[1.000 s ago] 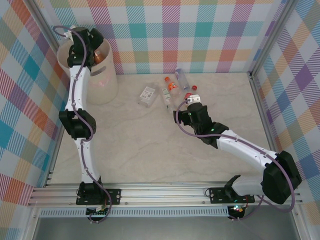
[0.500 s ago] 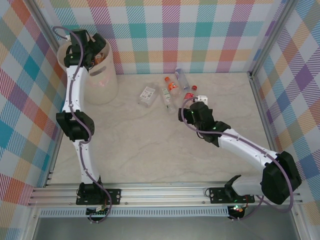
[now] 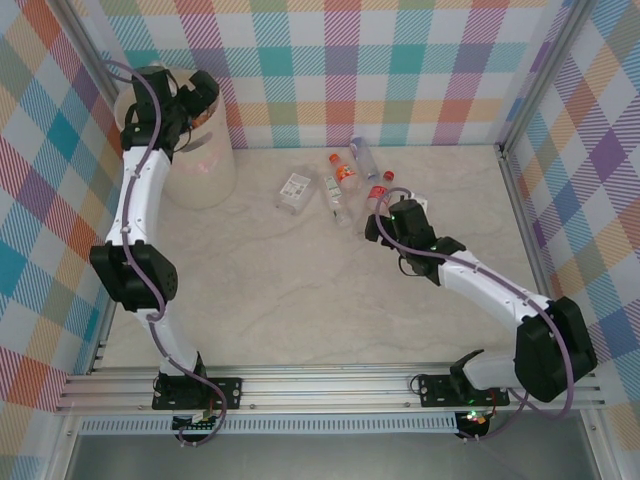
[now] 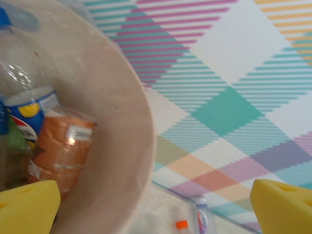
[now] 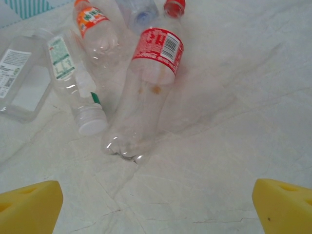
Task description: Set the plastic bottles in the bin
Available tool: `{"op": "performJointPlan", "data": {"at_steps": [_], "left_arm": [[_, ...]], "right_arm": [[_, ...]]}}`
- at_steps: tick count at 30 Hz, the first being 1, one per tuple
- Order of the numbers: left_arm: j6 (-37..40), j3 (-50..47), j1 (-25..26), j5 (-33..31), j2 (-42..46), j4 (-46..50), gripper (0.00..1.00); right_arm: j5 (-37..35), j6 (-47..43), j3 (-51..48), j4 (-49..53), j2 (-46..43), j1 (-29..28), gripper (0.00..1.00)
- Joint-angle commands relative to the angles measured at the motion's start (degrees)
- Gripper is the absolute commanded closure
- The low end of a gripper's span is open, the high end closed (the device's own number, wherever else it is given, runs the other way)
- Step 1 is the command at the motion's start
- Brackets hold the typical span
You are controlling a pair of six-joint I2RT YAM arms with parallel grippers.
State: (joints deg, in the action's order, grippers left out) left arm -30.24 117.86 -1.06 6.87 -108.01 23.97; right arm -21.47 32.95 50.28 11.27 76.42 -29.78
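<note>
The bin (image 3: 205, 170) stands at the far left corner of the table (image 3: 300, 300), clear of the loose bottles yet within the left arm's reach. The left hand (image 3: 197, 97) hangs over its rim, spread wide with nothing between its pads (image 4: 29, 207). I judge this a fit spot for a drop, since anything freed there would fall inside. In the top view the arm covers much of the bin's mouth. The left wrist view looks past the rim to a copper-label bottle (image 4: 63, 146) leaning on the inner wall, with a blue-label bottle (image 4: 29, 109) just beside it, so part of the task looks done.

Mid-table, well apart from the bin, five bottles lie on their sides in a loose cluster (image 3: 340, 180). The right hand (image 3: 398, 212) sits low at the cluster's right edge, fully spread and empty, seemingly lined up for a pick.

From above the cluster is small and hard to read, but the right wrist view sorts it. From the left there is a flat bottle (image 5: 19, 83), then a white-cap bottle (image 5: 73, 83) just beside it. Farther off are an orange-cap bottle (image 5: 95, 24) and a bluish bottle (image 5: 139, 9). The red-label bottle (image 5: 151, 83) lies nearest, its base turned toward the hand and roughly centred between the pads. I take it as the likely next target.
</note>
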Motion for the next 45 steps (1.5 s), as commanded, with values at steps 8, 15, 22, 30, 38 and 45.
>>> {"op": "performJointPlan", "data": {"at_steps": [8,15,22,30,38,45], "left_arm": [[-4.24,-23.03,7.65,7.85,17.52,-15.52,0.0],[-7.01,-33.65,9.46,9.15,23.35,-16.89,0.0],[-7.8,-38.76,9.5,9.92,25.79,-17.58,0.0],[-7.62,-40.34,9.59,9.13,25.92,-16.33,0.0],[-7.31,-40.23,9.59,8.71,25.43,-15.29,0.0],[-7.38,-40.21,9.64,8.88,25.08,-14.78,0.0]], "right_arm": [[15.29,2.68,8.69,4.01,10.54,5.82,0.0],[14.69,5.58,17.13,5.35,21.65,6.31,0.0],[12.32,8.71,26.94,10.92,31.82,6.01,0.01],[10.18,9.9,32.48,14.26,39.83,5.95,0.09],[9.74,8.23,31.88,12.68,41.75,5.79,0.31],[9.99,3.73,22.1,5.56,34.24,5.8,0.46]]}}
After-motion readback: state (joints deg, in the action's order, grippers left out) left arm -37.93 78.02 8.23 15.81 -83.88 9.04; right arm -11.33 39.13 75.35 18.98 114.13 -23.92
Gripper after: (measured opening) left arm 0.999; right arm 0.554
